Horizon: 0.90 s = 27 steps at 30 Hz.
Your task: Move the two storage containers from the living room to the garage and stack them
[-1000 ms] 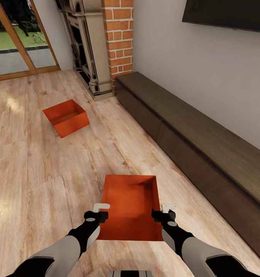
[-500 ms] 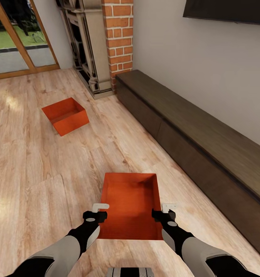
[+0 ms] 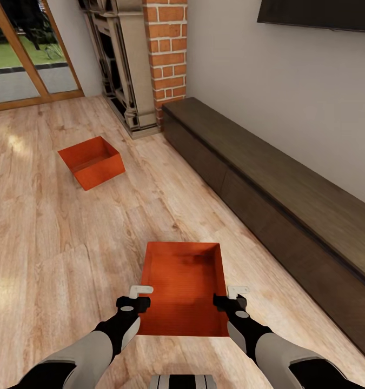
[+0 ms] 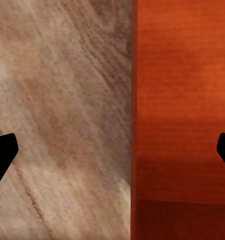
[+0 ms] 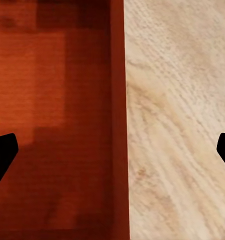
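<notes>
Head view: dark bench (image 3: 269, 189) flanks near container (image 3: 185, 281); second container (image 3: 92, 162) beyond.

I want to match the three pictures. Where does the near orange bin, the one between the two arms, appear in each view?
Head view: near bin at lower centre, between both tools.
Left wrist view: its side wall runs through the middle, ribbed inside beside it.
Right wrist view: the opposite wall runs through the middle.
Shared landmark: the wood floor bordering the bin.

The near storage container (image 3: 185, 281) looks like matt orange-red plastic, finely ribbed inside — the far one (image 3: 91, 161) alike. The floor (image 3: 41, 243) is pale, grained wood plank; the bench (image 3: 269, 189) is dark matt wood — the chimney (image 3: 166, 48) rough red brick.
</notes>
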{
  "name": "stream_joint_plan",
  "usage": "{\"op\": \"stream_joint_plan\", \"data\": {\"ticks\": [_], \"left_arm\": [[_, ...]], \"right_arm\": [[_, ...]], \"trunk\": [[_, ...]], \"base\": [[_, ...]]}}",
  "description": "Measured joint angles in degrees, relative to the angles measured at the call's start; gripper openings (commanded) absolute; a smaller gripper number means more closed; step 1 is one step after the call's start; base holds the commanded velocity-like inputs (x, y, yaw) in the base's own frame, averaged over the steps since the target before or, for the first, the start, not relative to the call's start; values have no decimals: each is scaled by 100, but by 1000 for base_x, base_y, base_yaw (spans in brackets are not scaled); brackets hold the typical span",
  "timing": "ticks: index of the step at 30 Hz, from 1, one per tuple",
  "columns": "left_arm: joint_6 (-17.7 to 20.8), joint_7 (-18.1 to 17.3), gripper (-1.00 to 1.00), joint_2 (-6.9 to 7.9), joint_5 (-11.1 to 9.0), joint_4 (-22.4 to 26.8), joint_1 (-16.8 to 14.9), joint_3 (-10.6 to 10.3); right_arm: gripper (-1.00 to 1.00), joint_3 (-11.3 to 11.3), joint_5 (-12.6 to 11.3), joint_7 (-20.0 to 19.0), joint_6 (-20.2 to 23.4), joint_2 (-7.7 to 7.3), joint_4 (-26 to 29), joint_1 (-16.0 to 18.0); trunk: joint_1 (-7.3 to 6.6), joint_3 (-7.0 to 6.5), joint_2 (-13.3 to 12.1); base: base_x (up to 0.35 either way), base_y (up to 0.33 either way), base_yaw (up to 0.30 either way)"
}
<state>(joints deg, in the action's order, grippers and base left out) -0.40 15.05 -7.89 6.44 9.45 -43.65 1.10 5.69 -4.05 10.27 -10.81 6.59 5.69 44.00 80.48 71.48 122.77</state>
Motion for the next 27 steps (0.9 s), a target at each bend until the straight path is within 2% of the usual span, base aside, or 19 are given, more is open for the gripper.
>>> {"op": "stream_joint_plan", "data": {"ticks": [25, 27], "left_arm": [[-14, -6, 100, 0, -24, 5, 0, 0], [-15, -6, 100, 0, -26, 5, 0, 3]], "right_arm": [[100, 1, 0, -32, 0, 0, 0, 0], [100, 0, 0, -32, 0, 0, 0, 0]], "trunk": [[0, 0, 0], [43, 35, 79]], "base": [[0, 0, 0], [0, 0, 0]]}}
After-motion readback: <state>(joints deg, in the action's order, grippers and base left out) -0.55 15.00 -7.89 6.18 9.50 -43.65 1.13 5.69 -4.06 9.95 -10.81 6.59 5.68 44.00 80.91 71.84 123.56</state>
